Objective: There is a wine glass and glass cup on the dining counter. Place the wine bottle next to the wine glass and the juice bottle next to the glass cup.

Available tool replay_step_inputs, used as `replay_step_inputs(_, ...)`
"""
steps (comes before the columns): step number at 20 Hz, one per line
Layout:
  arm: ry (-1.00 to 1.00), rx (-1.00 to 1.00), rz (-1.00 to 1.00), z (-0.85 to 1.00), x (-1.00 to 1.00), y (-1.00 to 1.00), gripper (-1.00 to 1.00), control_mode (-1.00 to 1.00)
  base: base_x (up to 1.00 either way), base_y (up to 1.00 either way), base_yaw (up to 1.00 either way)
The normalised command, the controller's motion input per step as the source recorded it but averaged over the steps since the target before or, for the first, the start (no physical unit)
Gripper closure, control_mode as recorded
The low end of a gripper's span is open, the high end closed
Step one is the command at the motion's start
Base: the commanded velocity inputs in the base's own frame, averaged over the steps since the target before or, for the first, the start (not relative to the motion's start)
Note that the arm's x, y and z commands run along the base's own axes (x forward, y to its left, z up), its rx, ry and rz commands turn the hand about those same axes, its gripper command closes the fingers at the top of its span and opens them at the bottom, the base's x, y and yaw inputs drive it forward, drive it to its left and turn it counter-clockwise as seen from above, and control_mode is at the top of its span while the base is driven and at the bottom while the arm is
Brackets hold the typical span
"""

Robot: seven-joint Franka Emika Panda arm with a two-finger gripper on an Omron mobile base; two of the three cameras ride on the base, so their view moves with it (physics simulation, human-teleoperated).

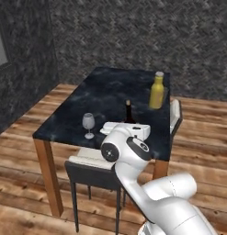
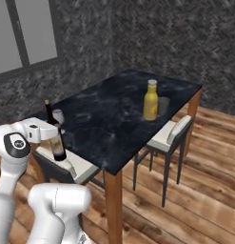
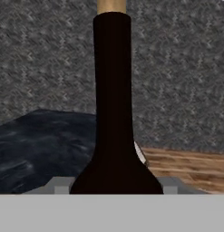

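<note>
- Your gripper (image 2: 56, 138) pinches the wine bottle (image 2: 54, 133), upright at the counter (image 1: 110, 92) edge.
- The wine glass (image 1: 88, 125) stands near it.
- The juice bottle (image 1: 156, 91) touches the cup (image 2: 163, 106).

The wine bottle (image 3: 112, 113) stood upright at the centre, its dark neck running toward 12 o'clock and ending in a tan top at the upper edge, its shoulders widening toward 6 o'clock. The dining counter (image 3: 36, 140) lay at 8 o'clock. A wooden floor (image 3: 190, 165) showed at 4 o'clock, before a grey textured wall (image 3: 181, 68).
</note>
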Motion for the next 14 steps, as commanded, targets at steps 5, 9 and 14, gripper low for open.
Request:
replay_step_inputs(5,0.00,0.00,0.00,0.00,0.00,0.00,1.00,1.00,0.70,0.00,0.20)
replay_step_inputs(9,0.00,0.00,0.00,0.00,0.00,0.00,1.00,1.00,0.58,0.00,0.20)
replay_step_inputs(14,0.00,0.00,0.00,0.00,0.00,0.00,1.00,1.00,0.36,0.00,0.17)
